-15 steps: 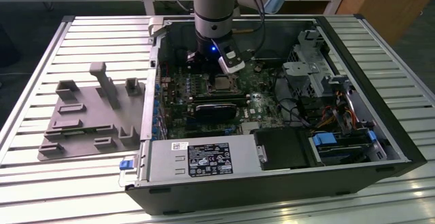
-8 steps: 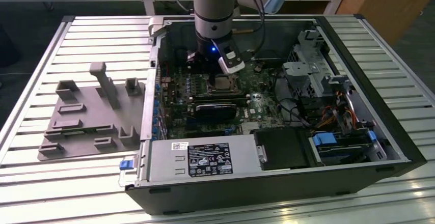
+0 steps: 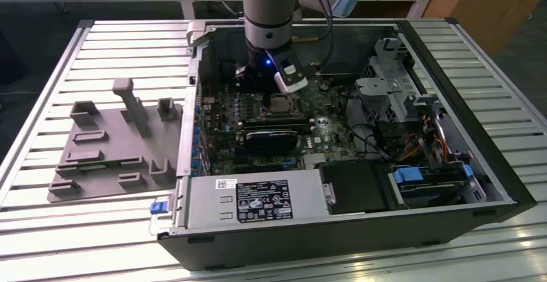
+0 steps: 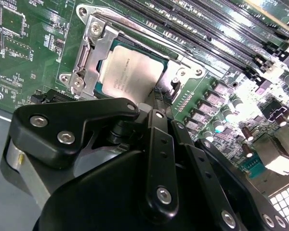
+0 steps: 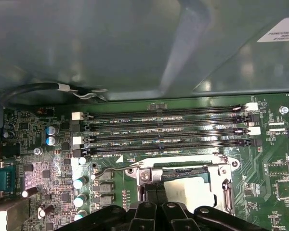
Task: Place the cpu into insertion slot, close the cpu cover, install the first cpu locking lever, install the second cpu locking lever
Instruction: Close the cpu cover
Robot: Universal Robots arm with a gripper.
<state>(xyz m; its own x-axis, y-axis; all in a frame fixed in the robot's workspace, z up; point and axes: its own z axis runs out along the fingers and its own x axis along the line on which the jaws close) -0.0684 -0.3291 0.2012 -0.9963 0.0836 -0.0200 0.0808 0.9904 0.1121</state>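
The cpu (image 4: 135, 72) lies flat in the insertion slot (image 3: 280, 106) on the green motherboard, its pale silver top showing. The cpu cover (image 4: 89, 57) rests down around the chip as a silvery frame; its far edge (image 5: 183, 171) also shows in the first wrist view. A thin wire locking lever (image 5: 113, 170) sticks out sideways from one corner of the socket, apart from the board. My gripper (image 3: 286, 93) hangs just above the socket's edge, shut with nothing visibly held; its tips (image 5: 153, 193) meet next to the chip, and the black linkage (image 4: 156, 159) hides the near side of the socket.
Several long black memory slots (image 5: 164, 130) run beside the socket. A black card (image 3: 271, 138) lies just in front of it. The power supply (image 3: 248, 202), drive bays (image 3: 401, 96) and cables (image 3: 427, 147) crowd the case. A grey fixture tray (image 3: 111, 147) lies at the exterior view's left.
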